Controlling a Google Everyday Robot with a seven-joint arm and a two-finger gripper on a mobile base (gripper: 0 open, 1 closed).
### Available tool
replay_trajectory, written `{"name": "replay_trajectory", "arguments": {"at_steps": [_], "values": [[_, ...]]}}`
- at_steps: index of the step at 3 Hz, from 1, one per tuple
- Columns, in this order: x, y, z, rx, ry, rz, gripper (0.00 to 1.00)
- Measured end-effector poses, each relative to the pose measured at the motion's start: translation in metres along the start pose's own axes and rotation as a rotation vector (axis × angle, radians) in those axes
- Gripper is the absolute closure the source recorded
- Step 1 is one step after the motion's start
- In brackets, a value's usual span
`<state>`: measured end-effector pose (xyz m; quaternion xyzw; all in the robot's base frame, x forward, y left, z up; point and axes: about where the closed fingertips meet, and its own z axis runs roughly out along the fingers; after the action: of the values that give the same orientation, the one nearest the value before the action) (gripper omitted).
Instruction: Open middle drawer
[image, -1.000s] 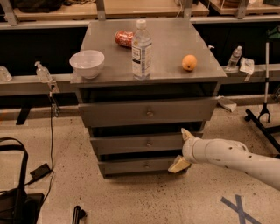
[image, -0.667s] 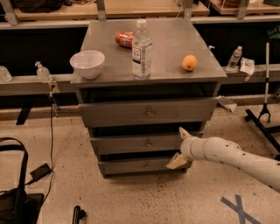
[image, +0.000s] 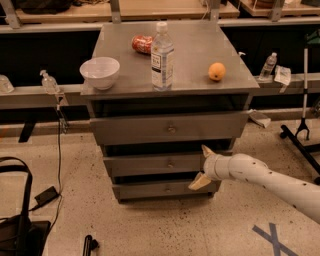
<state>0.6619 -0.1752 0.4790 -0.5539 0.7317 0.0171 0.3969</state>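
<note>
The middle drawer (image: 145, 165) is the second grey front of the cabinet, flat, with a small round knob (image: 170, 163) at its centre. Its front sits a little behind the top drawer's front. My gripper (image: 202, 167) is at the right end of the middle drawer, its two tan fingers spread one above the other, open, with nothing between them. The upper fingertip (image: 206, 149) is near the drawer's top edge, and the lower one (image: 198, 183) hangs in front of the bottom drawer (image: 150, 190). My white arm (image: 270, 180) comes in from the lower right.
On the cabinet top (image: 190, 50) stand a white bowl (image: 100, 72), a clear water bottle (image: 162, 57), a red can on its side and an orange (image: 216, 71). The top drawer (image: 168, 128) juts forward. A black bag (image: 20, 225) and a cable lie on the floor at left, and a black stand (image: 302, 130) is at right.
My arm has slid left, bringing the gripper closer to the middle drawer's right end. The drawers have not moved.
</note>
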Motion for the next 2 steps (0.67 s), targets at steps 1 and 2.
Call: {"name": "replay_trajectory", "arguments": {"at_steps": [1,2], "values": [[0.010,-0.014,0.028,-0.026,-0.021,0.018,0.00],[0.015,-0.032,0.043,-0.042,-0.032,0.031,0.00]]}}
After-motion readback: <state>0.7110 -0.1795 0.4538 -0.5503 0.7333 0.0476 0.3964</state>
